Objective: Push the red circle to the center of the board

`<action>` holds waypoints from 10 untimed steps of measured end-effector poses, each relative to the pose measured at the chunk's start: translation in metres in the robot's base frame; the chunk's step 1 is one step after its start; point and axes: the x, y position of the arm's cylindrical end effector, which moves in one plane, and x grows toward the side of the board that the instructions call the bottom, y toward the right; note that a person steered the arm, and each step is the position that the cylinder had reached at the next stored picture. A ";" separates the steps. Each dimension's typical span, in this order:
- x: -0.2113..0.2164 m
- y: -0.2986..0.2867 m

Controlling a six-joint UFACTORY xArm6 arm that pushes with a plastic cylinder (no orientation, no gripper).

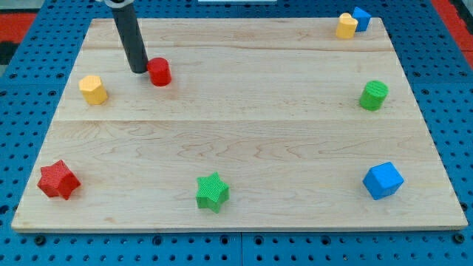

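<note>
— So where is my tip [139,70] right now?

— Up near the view's top left. It is just to the left of the red circle [160,72], right beside it. I cannot tell if they touch.

— Does my tip hold anything?

— No. It is only a straight dark rod. It has no parts that open or close, so it grabs nothing.

— And where does the red circle sit on the wooden board [244,140]?

— In the upper left part, far from the middle.

— What else is close by?

— A yellow block [93,89] sits near, a bit lower and to the left of my tip.

— What about the rest?

— A red star [58,179] is in the bottom left corner. A green star [213,191] is near the bottom edge, about halfway across. A blue cube [383,180] is at the bottom right. A green cylinder [373,95] is by the right edge. In the top right corner, another yellow block [346,25] and a small blue block [361,17] sit pressed together.
</note>
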 end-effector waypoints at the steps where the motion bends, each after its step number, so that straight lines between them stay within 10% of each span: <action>1: 0.023 0.019; 8: 0.013 0.107; 10: -0.014 0.025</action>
